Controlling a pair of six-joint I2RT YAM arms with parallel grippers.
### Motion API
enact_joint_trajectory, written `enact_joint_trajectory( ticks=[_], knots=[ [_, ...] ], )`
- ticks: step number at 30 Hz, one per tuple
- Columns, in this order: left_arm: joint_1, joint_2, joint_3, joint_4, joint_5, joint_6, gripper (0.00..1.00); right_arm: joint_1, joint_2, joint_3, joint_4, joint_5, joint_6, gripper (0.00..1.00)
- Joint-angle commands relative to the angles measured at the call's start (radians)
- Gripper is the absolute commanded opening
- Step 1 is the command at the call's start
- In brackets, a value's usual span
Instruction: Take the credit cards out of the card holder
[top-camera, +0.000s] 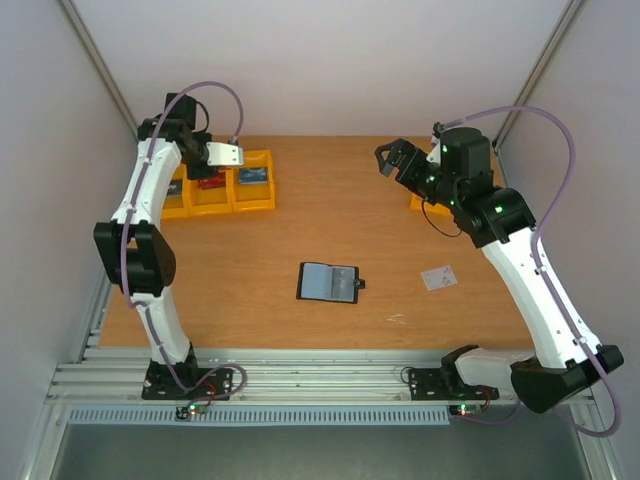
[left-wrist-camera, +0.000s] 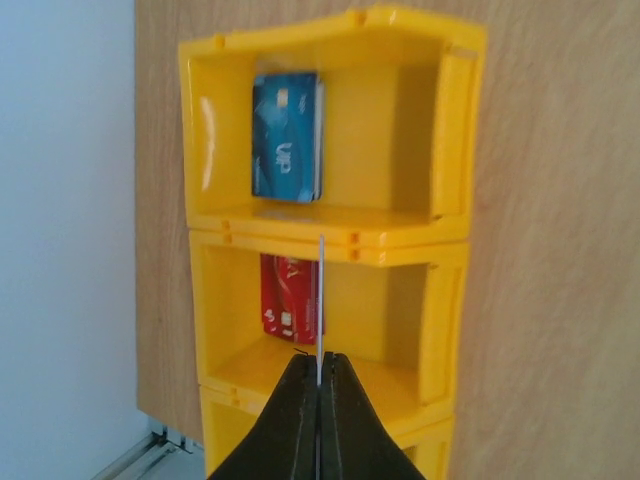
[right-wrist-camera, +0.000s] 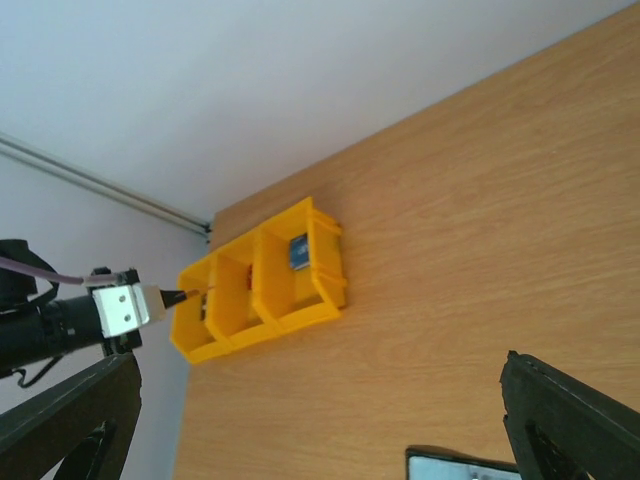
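The card holder (top-camera: 328, 282) lies open on the table's middle, grey-blue inside up; its corner shows in the right wrist view (right-wrist-camera: 462, 466). A whitish card (top-camera: 439, 277) lies flat on the table to its right. My left gripper (left-wrist-camera: 320, 360) is shut on a thin card (left-wrist-camera: 321, 295) seen edge-on, held above the yellow bins (left-wrist-camera: 445, 250); its colour does not show. It is also in the top view (top-camera: 236, 155). A red card (left-wrist-camera: 288, 298) stands in the middle bin. My right gripper (top-camera: 390, 158) is open and empty, raised at the back right.
A blue card (left-wrist-camera: 286, 138) stands in the far bin of the row of three yellow bins (top-camera: 262, 197) at the back left. Another yellow bin (top-camera: 422, 204) sits at the back right, partly behind my right arm. Walls close both sides.
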Motion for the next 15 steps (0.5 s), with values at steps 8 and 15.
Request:
enact_joint_trajectory(
  ticks=[8, 15],
  knots=[
    [0.1, 0.323, 0.193, 0.272, -0.009, 0.191, 0.0, -0.03, 0.074, 0.055, -0.013, 0.052, -0.113, 0.98],
    [0.107, 0.421, 0.235, 0.269, -0.015, 0.259, 0.0, -0.052, 0.124, 0.085, -0.015, 0.048, -0.12, 0.98]
  ],
)
